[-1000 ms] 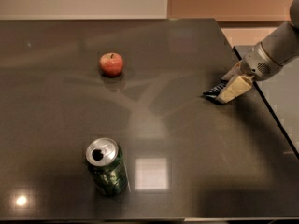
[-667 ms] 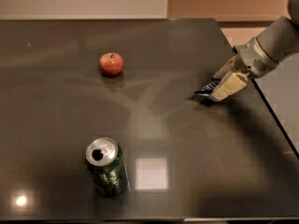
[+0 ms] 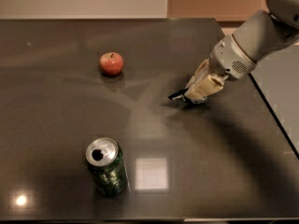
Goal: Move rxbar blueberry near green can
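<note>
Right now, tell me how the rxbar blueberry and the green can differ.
The rxbar blueberry is flat and dark; the green can is a taller, silver-topped cylinder. The gripper, right of centre, holds the rxbar blueberry; the green can stands free near the front. Both share one table.

On the dark glossy table (image 3: 51, 111), the gripper (image 3: 194, 95) sits low at the centre-right, reaching in from the upper right on a pale grey arm (image 3: 254, 38). Its tan fingers (image 3: 202, 84) are closed around the rxbar blueberry (image 3: 177, 96), whose dark end juts out to the left just above the tabletop. The green can (image 3: 108, 169) stands upright near the front edge, well apart from the bar. A red apple (image 3: 111, 63) rests further back on the left
</note>
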